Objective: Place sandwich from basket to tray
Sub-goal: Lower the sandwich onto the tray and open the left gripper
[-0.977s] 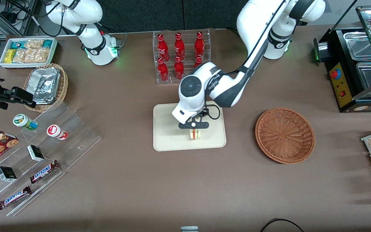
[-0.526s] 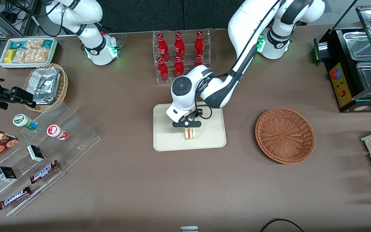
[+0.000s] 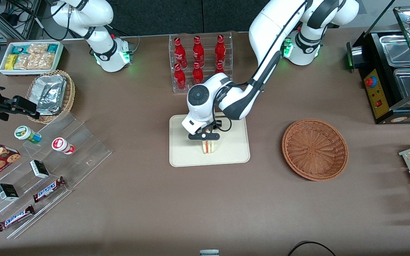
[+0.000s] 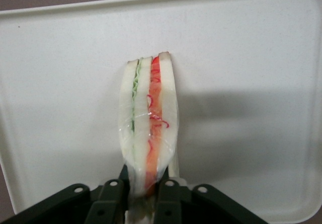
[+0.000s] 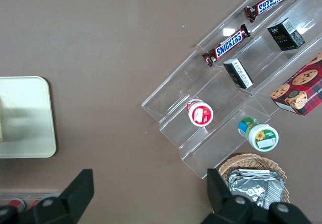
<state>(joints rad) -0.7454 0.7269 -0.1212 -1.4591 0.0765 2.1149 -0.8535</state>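
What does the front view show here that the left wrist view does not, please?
Only the front view shows the empty basket, lying toward the working arm's end of the table, and the bottle rack. The wrist view more clearly shows the sandwich's separate green and red filling layers. Both show the gripper shut on the sandwich over the tray.

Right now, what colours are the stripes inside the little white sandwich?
Red-orange and green, clearest in the left wrist view: triangular white-bread sandwich, pinched in the gripper.

"SNICKERS" on both chocolate bars [image 5: 226,45] [image 5: 271,1]
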